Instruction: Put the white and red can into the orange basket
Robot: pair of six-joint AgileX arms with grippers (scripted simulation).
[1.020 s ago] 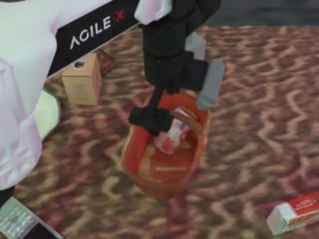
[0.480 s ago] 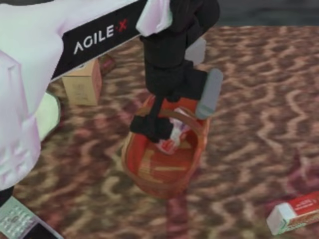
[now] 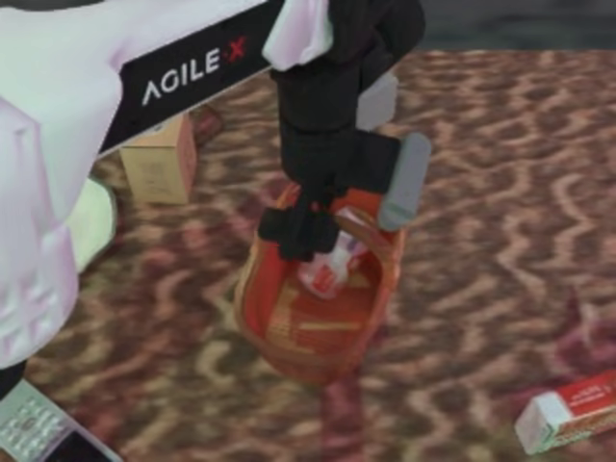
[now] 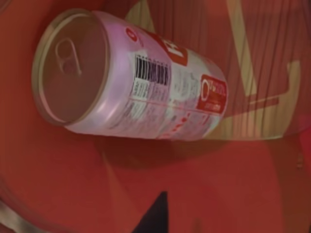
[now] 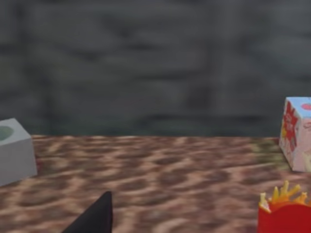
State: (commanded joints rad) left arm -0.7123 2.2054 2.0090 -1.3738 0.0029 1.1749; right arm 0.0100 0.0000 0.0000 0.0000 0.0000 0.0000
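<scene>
Overhead, left gripper [image 3: 310, 241] above white and red can [image 3: 325, 270] in orange basket [image 3: 252, 303].

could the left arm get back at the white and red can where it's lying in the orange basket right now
Probably yes. The left tool hangs directly over the orange basket, and the white and red can lies on its side on the bottom with nothing over it. The arched handle crosses close by, which could crowd the approach.
</scene>
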